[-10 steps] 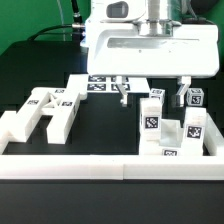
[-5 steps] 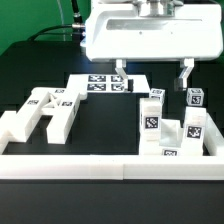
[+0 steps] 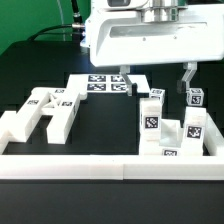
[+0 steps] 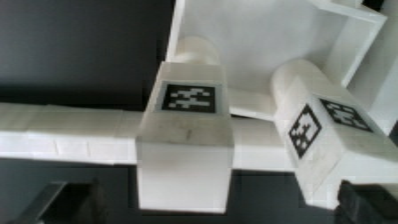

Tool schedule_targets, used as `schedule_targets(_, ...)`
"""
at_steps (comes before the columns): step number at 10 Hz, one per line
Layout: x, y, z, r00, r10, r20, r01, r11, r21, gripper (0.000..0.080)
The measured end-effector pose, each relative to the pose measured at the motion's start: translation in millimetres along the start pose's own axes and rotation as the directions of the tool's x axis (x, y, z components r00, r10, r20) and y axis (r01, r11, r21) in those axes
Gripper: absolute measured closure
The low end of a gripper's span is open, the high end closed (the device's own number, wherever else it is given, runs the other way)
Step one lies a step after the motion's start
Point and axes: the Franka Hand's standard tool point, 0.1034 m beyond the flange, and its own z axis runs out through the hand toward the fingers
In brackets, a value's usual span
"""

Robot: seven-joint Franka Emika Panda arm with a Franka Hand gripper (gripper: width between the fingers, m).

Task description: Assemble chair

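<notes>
- Jaws are spread wide with nothing in them. The fingertips (image 3: 187, 77) hang above the cluster of chair parts (image 3: 170, 125) on the exterior view's right, touching none of them.
- In the wrist view, a tagged block (image 4: 187, 130) sits right under the camera, between the two dark fingertips, and stands upright in front of a long white bar (image 4: 54, 130). A second tagged piece (image 4: 324, 125) is just beside it at an angle. I can't tell if those are plugged together or just leaning on each other.
- Handling guess: it's all chunky moulded plastic, so stiff, probably light, and not fragile. The faces look smooth, so I'd expect a shallow pinch to slip or let the piece twist.
- Where I'd grab: across the block's two flat parallel sides, low enough that the pads get full contact, and centred so it doesn't swing. The upright pieces look tippy, so coming straight down seems safer than nudging in from the side.
- Further out, an H-shaped frame (image 3: 45, 108) lies flat on the black table (image 3: 100, 125) at the exterior view's left, well apart from the cluster. I'd take that one by a single leg, not across the whole thing.
- The marker board (image 3: 100, 84) lies at the back, and the border wall (image 3: 70, 165) runs along the front.
</notes>
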Motion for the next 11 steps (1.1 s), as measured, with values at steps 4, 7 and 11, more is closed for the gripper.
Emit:
schedule_targets(4, 4.9, -4.2, 6.4, 0.994, 0.008, 0.110, -0.010, 1.000, 0.021, 0.0150)
schedule_targets(7, 8.2, 6.7, 8.7, 0.996, 0.011, 0.092, -0.012, 1.000, 0.014, 0.0150)
schedule_targets(11, 10.2, 9.9, 3.4, 0.996, 0.018, 0.089, -0.020, 1.000, 0.015, 0.0150)
